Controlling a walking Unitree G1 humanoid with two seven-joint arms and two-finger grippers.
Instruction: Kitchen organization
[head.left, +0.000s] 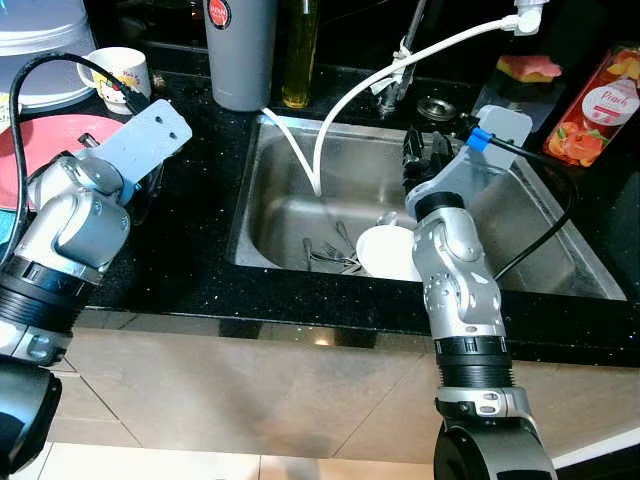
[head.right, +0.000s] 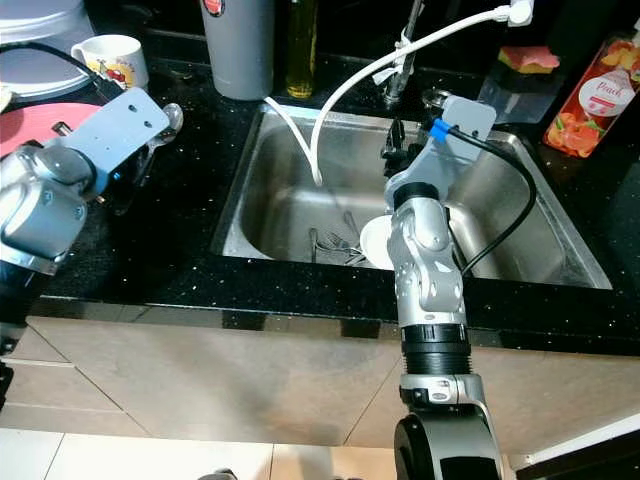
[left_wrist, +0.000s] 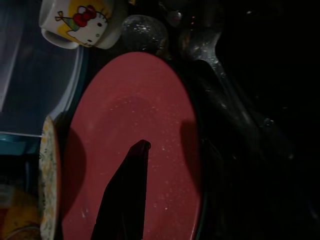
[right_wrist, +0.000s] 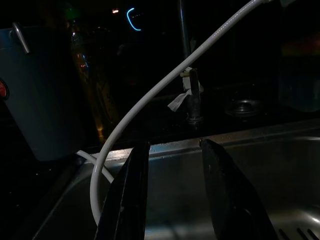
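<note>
Dishes are waiting in the steel sink, and the right tool is hanging above the basin with its two black fingers parted and nothing between them, pointing toward the tap at the back wall. The likely step is the left tool's work at the red plate, with the white bowl left lying on the sink floor, just in front of the right arm. To lift the bowl, the right tool would probably need to tilt downward, steer clear of the white hose looping into the basin, and close on the bowl's rim rather than its rounded side, which looks slippery. Cutlery is lying beside the bowl, touching or nearly so; catching a fork with the bowl could drag it along.

On the black table, the left tool is hovering over the red plate; one finger is showing, so whether it is open I cannot tell. A cartoon mug is standing just beyond the plate, its inside hidden. A grey canister and an oil bottle are standing behind the sink.
</note>
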